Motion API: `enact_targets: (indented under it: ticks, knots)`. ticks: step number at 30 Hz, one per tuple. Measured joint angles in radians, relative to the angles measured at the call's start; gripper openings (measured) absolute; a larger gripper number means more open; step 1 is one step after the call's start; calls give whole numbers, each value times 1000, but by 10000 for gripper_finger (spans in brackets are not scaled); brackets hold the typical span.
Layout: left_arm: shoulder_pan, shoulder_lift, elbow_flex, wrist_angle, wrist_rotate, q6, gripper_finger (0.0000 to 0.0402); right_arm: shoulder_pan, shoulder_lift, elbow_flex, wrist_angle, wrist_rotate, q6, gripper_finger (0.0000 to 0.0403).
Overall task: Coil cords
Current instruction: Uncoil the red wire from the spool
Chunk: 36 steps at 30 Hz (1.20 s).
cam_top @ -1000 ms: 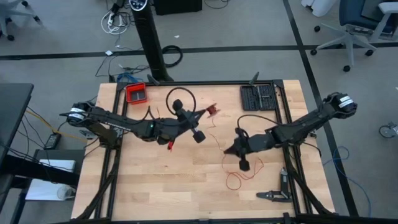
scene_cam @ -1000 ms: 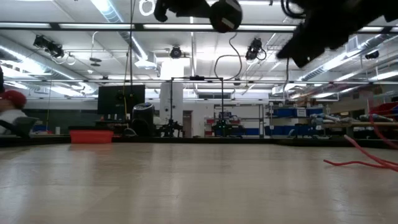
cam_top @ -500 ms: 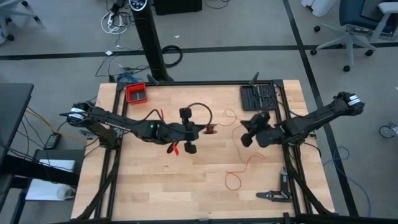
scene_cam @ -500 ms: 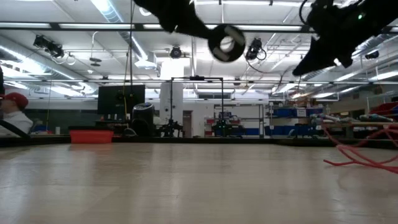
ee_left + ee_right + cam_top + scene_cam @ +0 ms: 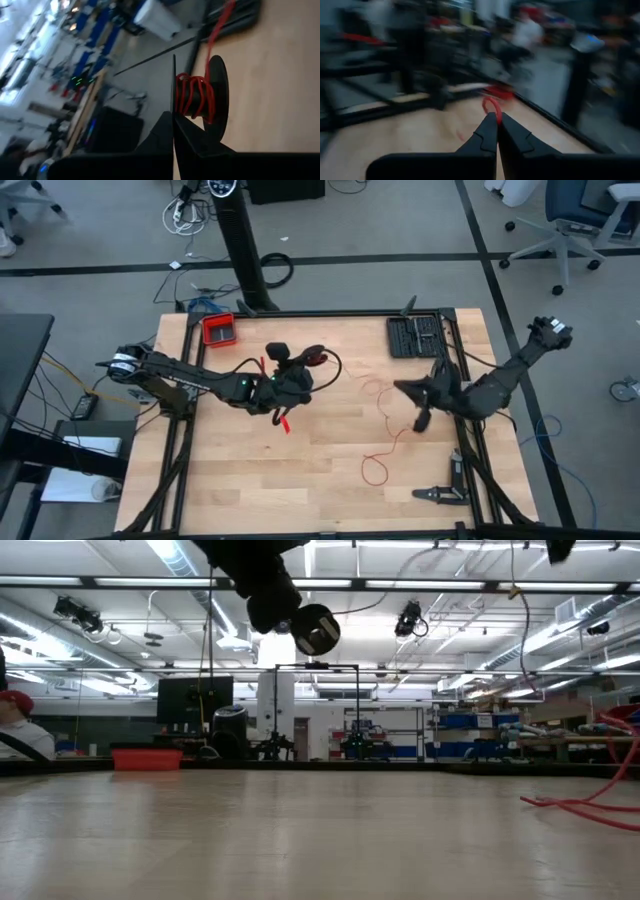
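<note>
Cord (image 5: 378, 460): thin, red. Spool (image 5: 216, 90): black, red windings. Tray (image 5: 219, 329): red. Counter (image 5: 320, 480): pale wood grain. Arms: dark.

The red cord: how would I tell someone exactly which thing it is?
Start at the wooden table. Its right half carries a hair-thin red cord in loose loops. It is far thinner than the black cable and unlike the boxy red tray.
</note>
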<state>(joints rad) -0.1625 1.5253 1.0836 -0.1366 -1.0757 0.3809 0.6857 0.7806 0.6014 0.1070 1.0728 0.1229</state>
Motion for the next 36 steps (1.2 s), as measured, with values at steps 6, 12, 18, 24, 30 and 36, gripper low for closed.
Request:
enact_targets:
  ticks: [6,12,18,24,30,36]
  knots:
    - [15,0,0,101,-69,-71,3,53,35,0,228,-369,-232,3]
    - [25,0,0,208,-82,-212,3,45,88,0,258,-580,-255,3]
    - [25,0,0,326,-81,-328,3,-7,164,0,257,-695,-221,3]
    - [25,0,0,395,-68,-403,3,-129,269,0,208,-795,-89,3]
    - [20,0,0,419,-45,-419,3,-272,402,0,130,-1012,96,3]
    - [7,0,0,425,-28,-411,3,-372,480,0,-44,-1052,226,3]
